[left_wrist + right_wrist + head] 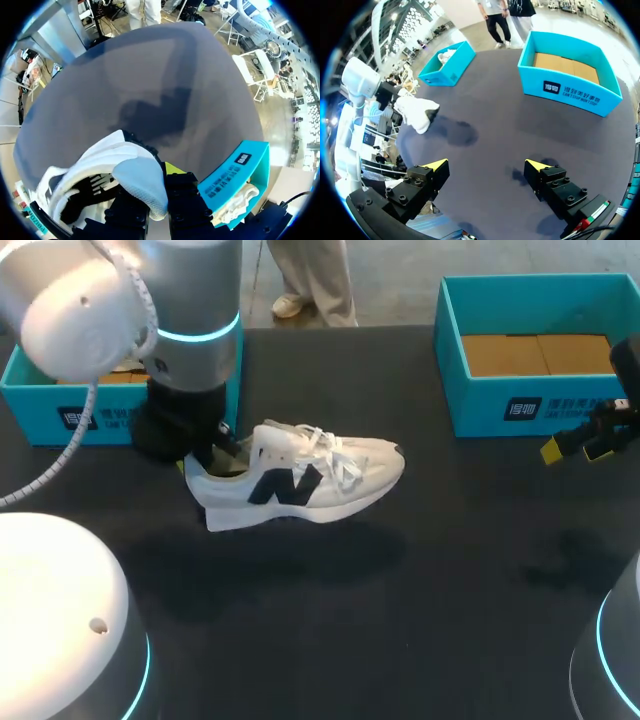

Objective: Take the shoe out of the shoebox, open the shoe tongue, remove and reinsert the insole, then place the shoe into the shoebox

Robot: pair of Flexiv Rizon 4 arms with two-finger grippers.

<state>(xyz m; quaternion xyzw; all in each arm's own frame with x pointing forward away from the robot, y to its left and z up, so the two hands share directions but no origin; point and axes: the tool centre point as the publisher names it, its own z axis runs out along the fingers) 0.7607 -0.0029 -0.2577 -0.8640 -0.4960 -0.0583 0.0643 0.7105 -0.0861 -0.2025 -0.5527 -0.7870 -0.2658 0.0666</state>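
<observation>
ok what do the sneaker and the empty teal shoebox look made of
The sneaker seems white mesh fabric, matte, fine weave showing at its heel; sole probably foam. The empty shoebox looks like cardboard: smooth teal walls, bare brown floor with a seam.

I have a dark, matte tabletop (420,620) in front of me, and two things sit directly on it. An open teal shoebox (535,405) with a bare brown cardboard floor stands at the far edge. A second teal box (40,410), well apart from that shoebox along the same edge, holds something white.
</observation>
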